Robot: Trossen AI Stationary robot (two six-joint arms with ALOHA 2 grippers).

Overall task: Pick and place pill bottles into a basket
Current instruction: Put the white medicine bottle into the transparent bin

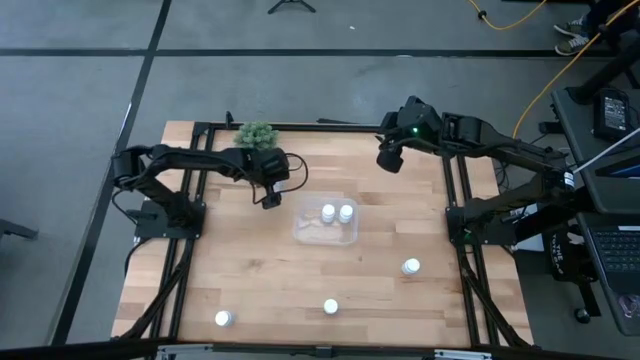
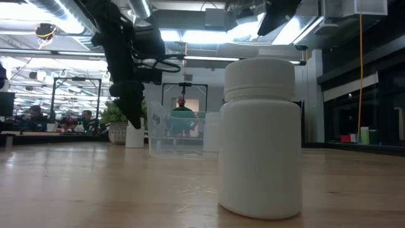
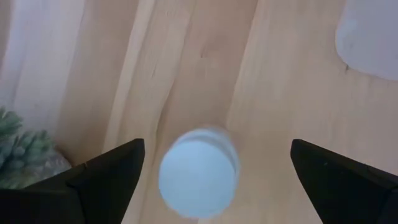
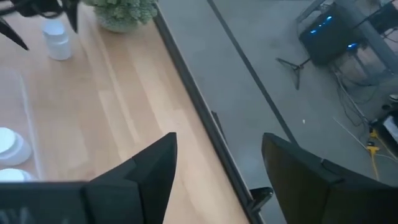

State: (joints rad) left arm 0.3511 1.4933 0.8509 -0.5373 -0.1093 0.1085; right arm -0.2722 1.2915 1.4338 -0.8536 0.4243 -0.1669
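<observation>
Two pill bottles [image 1: 336, 212] stand in the basket [image 1: 310, 232] at table centre. Left gripper [image 3: 211, 171] hangs wide open over a bottle [image 3: 198, 179] left of the basket, apparently for grasping. Right gripper [image 4: 217, 165], part open, waits above the back of the table, just right of centre.

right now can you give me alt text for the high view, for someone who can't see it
Seen from above, a wooden table holds a clear basket with two white pill bottles in it. The left gripper, jaws open, hangs just left of the basket near a green plant. The right gripper waits near the back edge, just right of centre; three more bottles stand near the front edge.
</observation>
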